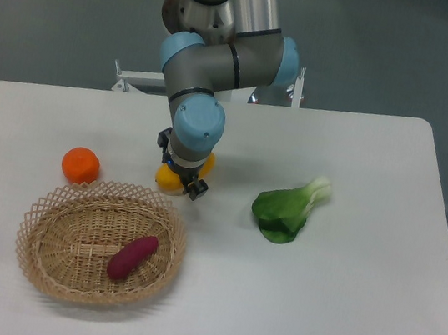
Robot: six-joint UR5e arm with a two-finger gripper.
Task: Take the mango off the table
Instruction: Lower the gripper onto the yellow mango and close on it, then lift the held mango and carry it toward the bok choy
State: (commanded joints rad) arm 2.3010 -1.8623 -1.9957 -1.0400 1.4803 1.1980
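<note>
The mango [168,179] lies on the white table [345,261], yellow at its near-left end and orange toward the far right. Most of it is hidden under the arm's blue wrist. My gripper [179,176] is down over the fruit, its dark fingers [196,188] straddling it. The wrist hides the pads, so contact with the mango cannot be judged.
A round tangerine [80,165] sits left of the mango. A wicker basket [55,226] at the front left holds a purple sweet potato [132,256]. A green bok choy [288,209] lies to the right. The arm's base stands behind the table's far edge.
</note>
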